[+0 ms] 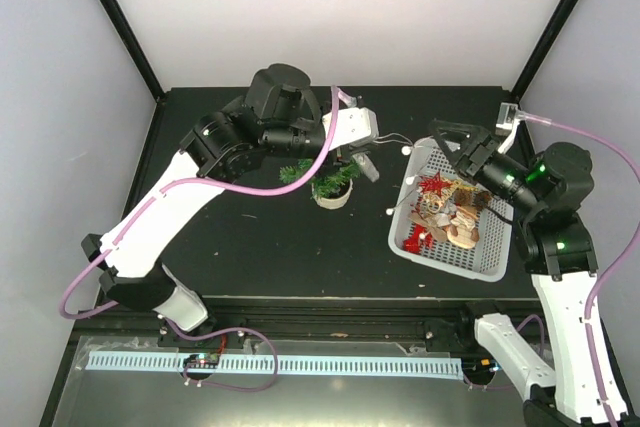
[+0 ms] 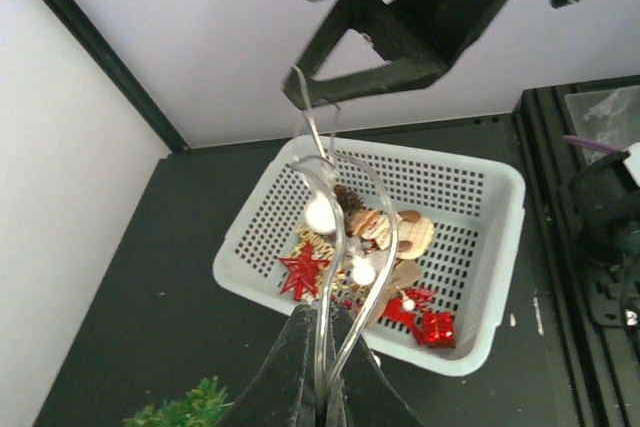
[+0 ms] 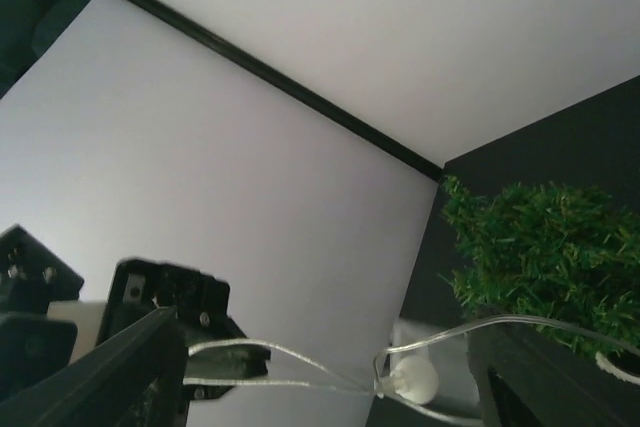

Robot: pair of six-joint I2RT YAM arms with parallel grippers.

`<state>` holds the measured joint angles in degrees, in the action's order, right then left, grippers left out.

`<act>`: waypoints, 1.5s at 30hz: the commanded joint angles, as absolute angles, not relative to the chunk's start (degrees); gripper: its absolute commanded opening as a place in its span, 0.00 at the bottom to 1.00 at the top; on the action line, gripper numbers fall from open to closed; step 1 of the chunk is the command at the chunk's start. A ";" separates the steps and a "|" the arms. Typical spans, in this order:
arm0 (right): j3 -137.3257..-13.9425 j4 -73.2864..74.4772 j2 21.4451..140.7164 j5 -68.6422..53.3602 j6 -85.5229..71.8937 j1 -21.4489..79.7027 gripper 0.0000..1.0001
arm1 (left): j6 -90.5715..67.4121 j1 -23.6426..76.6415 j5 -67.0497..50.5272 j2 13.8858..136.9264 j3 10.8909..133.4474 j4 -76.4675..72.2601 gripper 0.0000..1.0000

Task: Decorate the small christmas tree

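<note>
One small christmas tree [image 1: 326, 184], one white basket [image 1: 445, 262], one light string [image 2: 320, 215], one left pincer [image 2: 322, 342], one right pincer [image 1: 452, 145].

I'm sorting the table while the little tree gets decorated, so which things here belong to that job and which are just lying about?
Job: small christmas tree; light string, held in the shut left gripper; white basket; ornaments in it.
Lying about: pale perforated strip at the near edge; purple cable loop beside it.

small christmas tree [image 1: 329, 185] left of basket [image 1: 445, 262] | ornaments [image 1: 452, 215] in basket | light string [image 1: 405, 150] between both
</note>
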<state>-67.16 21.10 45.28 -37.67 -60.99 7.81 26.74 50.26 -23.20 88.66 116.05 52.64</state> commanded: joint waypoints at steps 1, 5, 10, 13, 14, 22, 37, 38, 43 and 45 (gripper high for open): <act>-64.96 17.21 43.05 -42.33 -59.19 9.80 0.82 | 29.24 50.23 -18.76 89.22 121.62 55.39 0.02; -62.50 14.63 42.05 -48.02 -56.79 12.66 0.86 | 29.74 50.05 -16.83 89.73 124.07 55.22 0.01; -59.19 18.05 42.05 -53.72 -50.39 14.72 0.88 | 30.07 49.92 -15.75 90.76 128.35 55.59 0.02; -57.28 21.81 43.17 -55.95 -46.18 16.05 0.88 | 31.00 49.83 -14.35 90.90 130.03 55.81 0.02; -57.07 23.37 42.97 -54.97 -44.69 16.49 0.88 | 31.31 49.83 -13.87 90.84 130.37 55.77 0.02; -60.91 41.18 42.68 -37.41 -28.99 17.22 0.88 | 33.85 49.83 -9.64 88.85 132.19 54.87 0.02; -56.21 44.50 55.77 4.13 -23.79 37.51 0.75 | 34.84 49.78 -6.89 86.45 133.28 53.66 0.02; -55.98 43.82 56.37 4.74 -23.67 37.47 0.75 | 34.77 49.83 -7.05 86.28 133.25 53.70 0.02; -55.53 41.09 60.34 6.82 -22.94 37.47 0.73 | 34.89 49.83 -7.38 85.58 133.27 54.13 0.01; -54.67 37.76 62.47 6.93 -23.00 37.49 0.69 | 34.89 49.79 -7.74 85.20 133.25 54.43 0.02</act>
<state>-55.96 42.96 60.14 2.90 -23.86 37.21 34.37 50.04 -7.81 87.00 131.13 54.48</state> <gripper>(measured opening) 0.721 0.024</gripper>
